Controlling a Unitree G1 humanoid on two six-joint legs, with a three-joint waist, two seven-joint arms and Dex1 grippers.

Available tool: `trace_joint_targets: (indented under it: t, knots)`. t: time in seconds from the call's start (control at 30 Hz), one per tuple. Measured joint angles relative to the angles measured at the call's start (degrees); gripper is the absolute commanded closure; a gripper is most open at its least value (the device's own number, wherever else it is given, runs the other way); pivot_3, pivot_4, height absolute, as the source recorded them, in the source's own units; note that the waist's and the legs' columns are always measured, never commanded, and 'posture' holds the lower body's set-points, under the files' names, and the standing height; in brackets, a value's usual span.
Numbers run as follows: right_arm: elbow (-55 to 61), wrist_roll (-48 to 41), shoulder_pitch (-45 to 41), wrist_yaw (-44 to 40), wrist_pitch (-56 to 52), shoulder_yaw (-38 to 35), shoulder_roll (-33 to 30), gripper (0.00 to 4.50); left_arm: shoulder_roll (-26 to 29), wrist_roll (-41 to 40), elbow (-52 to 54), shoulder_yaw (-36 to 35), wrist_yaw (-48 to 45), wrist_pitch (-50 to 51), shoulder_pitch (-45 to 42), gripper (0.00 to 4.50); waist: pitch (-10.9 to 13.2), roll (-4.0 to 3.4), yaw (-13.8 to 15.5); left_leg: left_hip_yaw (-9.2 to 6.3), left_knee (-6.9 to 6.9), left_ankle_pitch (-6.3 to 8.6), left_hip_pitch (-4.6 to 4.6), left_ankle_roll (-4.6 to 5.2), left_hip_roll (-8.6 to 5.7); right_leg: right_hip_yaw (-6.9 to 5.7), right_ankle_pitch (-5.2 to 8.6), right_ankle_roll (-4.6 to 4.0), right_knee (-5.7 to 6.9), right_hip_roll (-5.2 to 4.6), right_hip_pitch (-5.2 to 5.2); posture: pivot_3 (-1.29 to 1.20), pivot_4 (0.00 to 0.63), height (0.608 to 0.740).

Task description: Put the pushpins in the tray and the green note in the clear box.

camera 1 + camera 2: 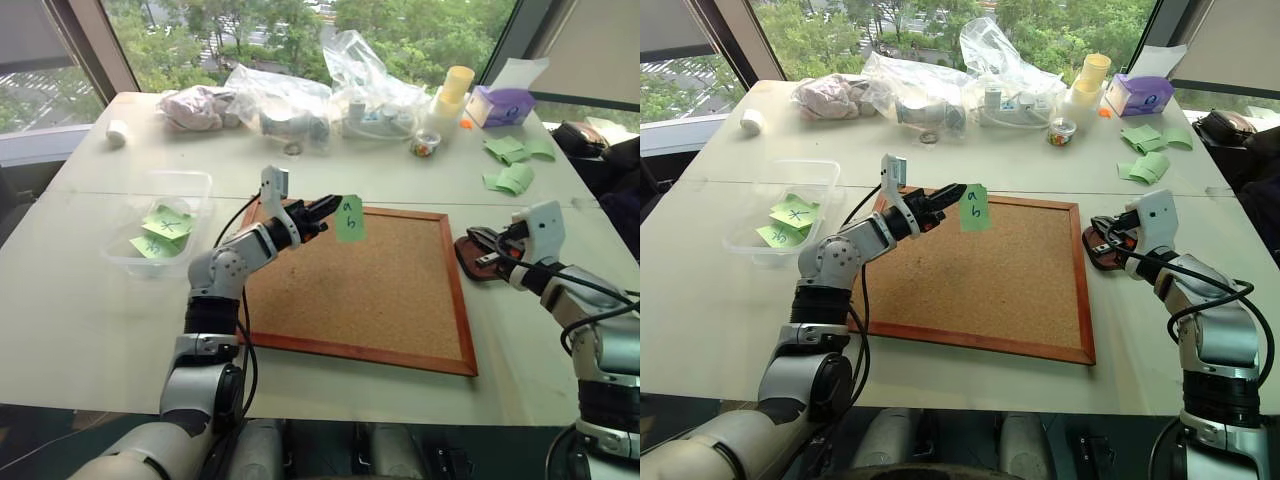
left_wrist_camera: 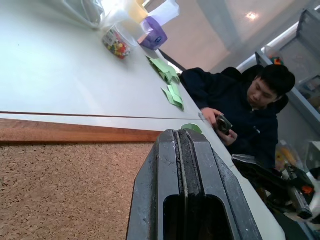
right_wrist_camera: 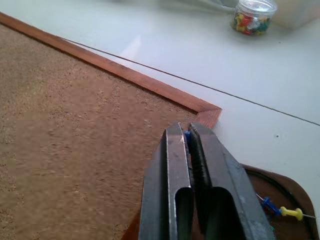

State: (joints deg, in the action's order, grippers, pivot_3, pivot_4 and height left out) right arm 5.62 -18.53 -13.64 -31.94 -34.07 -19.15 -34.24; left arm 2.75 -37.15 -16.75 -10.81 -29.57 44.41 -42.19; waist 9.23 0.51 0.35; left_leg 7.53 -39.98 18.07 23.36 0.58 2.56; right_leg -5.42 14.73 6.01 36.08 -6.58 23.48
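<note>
Green note (image 1: 349, 217) is pinched in my L gripper (image 1: 325, 212), held up over the corkboard's (image 1: 380, 290) far edge, well apart from the clear box (image 1: 190, 183) at left, so drop-off is left. R gripper (image 3: 189, 140) is clamped on a blue pin (image 3: 187, 134) at the tray (image 3: 295, 192); blue and yellow pins (image 3: 280, 210) already lie inside. Pin is mostly hidden between jaws; can't tell if more remain on the board.

White table (image 1: 90, 320) with corkboard (image 1: 370, 290), clear box (image 1: 165, 235), tray (image 1: 478, 262), plastic bags (image 1: 300, 100), pin jar (image 1: 426, 144).
</note>
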Motion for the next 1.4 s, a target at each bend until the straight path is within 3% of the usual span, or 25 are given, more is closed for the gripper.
trace_joint_targets:
  t: [0.13, 0.17, 0.23, 0.43, 0.67, 0.83, 1.13, 1.4]
  knots:
    - [-6.07, -0.11, 0.61, 1.33, 2.3, -1.97, 0.44, 4.5, 0.11, 0.4, 2.23, 0.93, 0.12, -0.23, 1.96, 4.47, 0.0, -0.02, 0.3, 0.0, 0.0, 0.0, 0.0, 0.0, 0.0, 0.0, 0.0, 0.0, 0.0, 0.0, -0.01, 0.0, 0.15, 0.74]
    - [-6.61, -0.11, 0.99, 1.32, 2.77, -1.95, 0.47, 3.87, 0.1, 0.46, 2.27, 1.06, 0.17, -0.24, 2.06, 4.5, 0.0, -0.02, 0.3, -0.01, 0.0, 0.0, 0.0, 0.0, 0.0, 0.0, 0.0, 0.0, 0.0, 0.0, -0.01, 0.0, 0.15, 0.74]
    - [-7.7, -0.18, 1.32, 1.38, 3.61, -1.92, 0.64, 3.18, 0.12, 0.81, 2.63, 1.27, 0.35, -0.45, 2.07, 4.5, 0.0, -0.02, 0.24, 0.0, 0.0, -0.01, 0.0, -0.01, 0.0, 0.0, 0.0, 0.0, 0.0, 0.0, -0.01, 0.0, 0.15, 0.74]
    - [-8.79, -0.73, 1.45, 2.91, 4.52, -2.0, 1.51, 0.08, 0.19, 1.0, 3.93, 1.61, 0.72, -1.02, 2.06, 4.5, -0.01, -0.03, 0.23, -0.02, 0.0, -0.02, -0.01, -0.04, 0.01, 0.0, 0.0, 0.0, 0.01, 0.02, -0.01, 0.0, 0.15, 0.74]
    - [-8.53, -1.79, 1.22, 3.69, 4.36, -2.11, 1.64, 0.03, 0.29, 1.2, 3.93, 1.59, 1.39, -1.38, 2.06, 4.5, -0.01, -0.03, 0.28, -0.01, -0.01, -0.02, -0.01, -0.04, 0.0, 0.0, 0.0, 0.0, 0.01, 0.02, -0.02, 0.0, 0.15, 0.74]
    - [-0.65, -5.92, 0.04, 1.46, 0.01, -0.66, 1.59, 0.03, 0.9, 3.29, 4.95, 1.76, 3.75, -4.01, 2.06, 4.5, 0.0, -0.04, -0.04, -0.03, 0.0, -0.03, -0.02, -0.06, 0.04, 0.0, 0.0, 0.0, 0.02, 0.06, -0.01, 0.0, 0.15, 0.74]
    - [12.13, -14.11, -6.42, -3.16, -9.18, 10.37, 1.83, 0.03, 3.86, 14.06, 14.93, -2.99, 22.69, -16.51, 1.23, 4.5, 0.0, -0.03, 0.25, -0.09, 0.0, -0.05, -0.01, -0.08, 0.1, 0.0, -0.01, -0.01, 0.02, 0.1, -0.01, 0.0, 0.15, 0.74]
    - [10.93, -14.11, -9.36, -5.52, -9.28, 13.48, 1.52, 0.03, 11.31, 18.1, 21.54, -13.83, 36.37, -15.35, 6.42, 4.5, 0.0, -0.02, 0.36, -0.08, 0.0, -0.03, -0.01, -0.05, 0.12, -0.01, -0.01, -0.01, 0.05, 0.06, 0.0, 0.0, 0.15, 0.74]
